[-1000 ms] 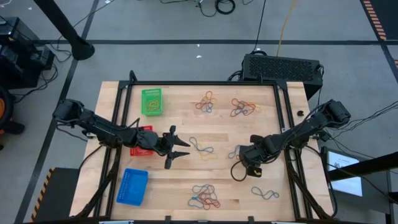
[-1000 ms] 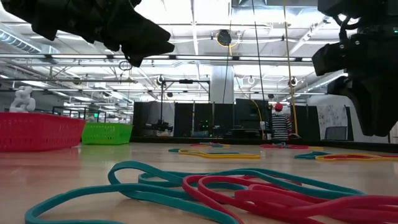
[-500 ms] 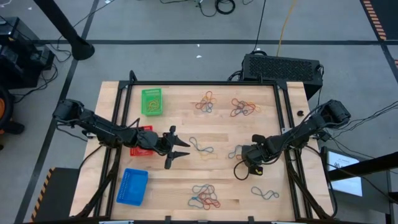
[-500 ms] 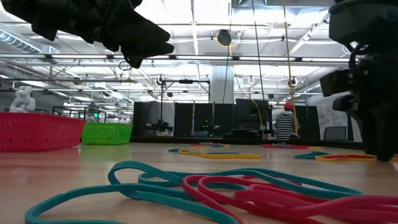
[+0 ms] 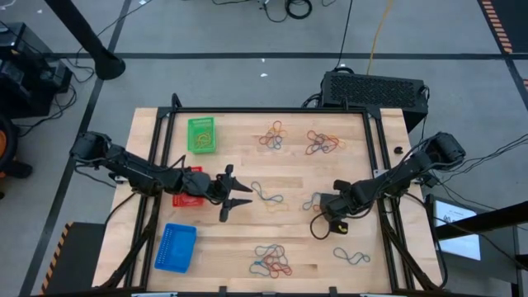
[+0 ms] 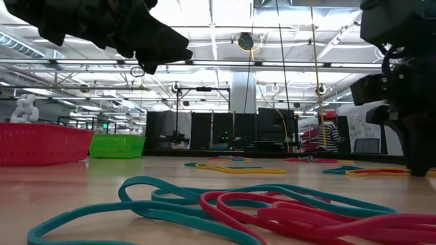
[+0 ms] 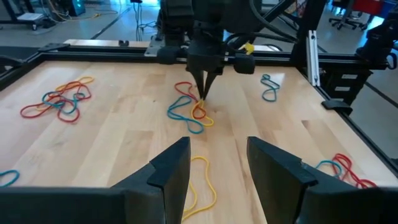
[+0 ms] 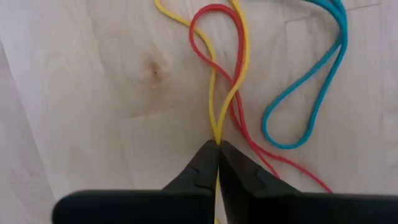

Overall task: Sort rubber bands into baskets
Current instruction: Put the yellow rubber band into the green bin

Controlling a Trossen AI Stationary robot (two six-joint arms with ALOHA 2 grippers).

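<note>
Rubber bands lie in loose clusters on the wooden table (image 5: 231,239). My right gripper (image 8: 217,149) stands over the middle-right cluster (image 5: 312,200) of yellow, red and blue bands, shut on a yellow rubber band (image 8: 239,56). My left gripper (image 5: 246,198) hovers open above the table's middle, next to the red basket (image 5: 188,188), with a yellow band (image 7: 202,183) on the table below it. The green basket (image 5: 200,134) sits at the far left and the blue basket (image 5: 175,247) at the near left. My right gripper pinches the yellow band between its two fingertips, at a narrow end where its two strands (image 8: 217,127) run together. The fingers (image 7: 203,93) come from above, pointing down. The rest of the band lies slack on the table, crossed with a red band (image 8: 211,15).
More band clusters lie at the far middle (image 5: 272,136), the far right (image 5: 322,143), the centre (image 5: 266,195), the near middle (image 5: 272,260) and the near right (image 5: 351,256). A black frame rail (image 5: 375,157) borders the table. A large black box (image 5: 373,89) stands behind it.
My right gripper has come down toward the table onto the middle-right cluster of bands.
</note>
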